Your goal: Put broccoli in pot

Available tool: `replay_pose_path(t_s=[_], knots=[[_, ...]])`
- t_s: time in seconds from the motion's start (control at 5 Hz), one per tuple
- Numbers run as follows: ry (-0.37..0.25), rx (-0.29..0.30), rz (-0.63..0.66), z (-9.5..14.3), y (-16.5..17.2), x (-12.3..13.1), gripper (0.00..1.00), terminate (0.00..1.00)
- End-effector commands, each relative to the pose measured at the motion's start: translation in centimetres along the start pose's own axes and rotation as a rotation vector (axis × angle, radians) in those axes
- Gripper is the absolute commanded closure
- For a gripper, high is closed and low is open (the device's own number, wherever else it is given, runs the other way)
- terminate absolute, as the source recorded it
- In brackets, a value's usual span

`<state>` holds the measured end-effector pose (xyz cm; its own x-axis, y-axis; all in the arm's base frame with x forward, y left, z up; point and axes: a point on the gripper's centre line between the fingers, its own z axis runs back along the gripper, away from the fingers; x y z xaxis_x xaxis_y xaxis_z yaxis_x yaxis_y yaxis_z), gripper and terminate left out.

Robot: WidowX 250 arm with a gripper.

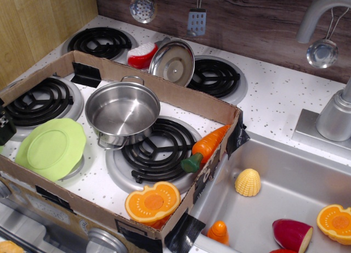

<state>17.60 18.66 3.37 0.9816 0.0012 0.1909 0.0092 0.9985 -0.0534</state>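
**Steel pot standing empty inside a cardboard frame on the stove bench**

Stainless steel, straight-sided and shiny, the pot sits upright between two burners with nothing inside it. The broccoli is not visible anywhere in this view. Only a dark sliver of the tool shows at the left edge, beside the flat green plate; whether it is open, closed or carrying something cannot be told. A likely error is mistaking the plate, or the green-tipped carrot, for the target. The cardboard wall rings the bench area on all sides, so a low sideways approach could catch its rim. A steel lid leans behind the pot. Open room lies directly above the pot mouth and over the front burner.
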Motion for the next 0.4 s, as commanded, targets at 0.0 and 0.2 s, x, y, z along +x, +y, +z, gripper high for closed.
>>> replay_pose_path(t_s=[0.0,0.2], knots=[[0.008,0.039,-0.037,-0.4,1.3,-1.2,0.0,0.0],[0.017,0.071,-0.044,-1.4,0.9,-1.4,0.0,0.0]])
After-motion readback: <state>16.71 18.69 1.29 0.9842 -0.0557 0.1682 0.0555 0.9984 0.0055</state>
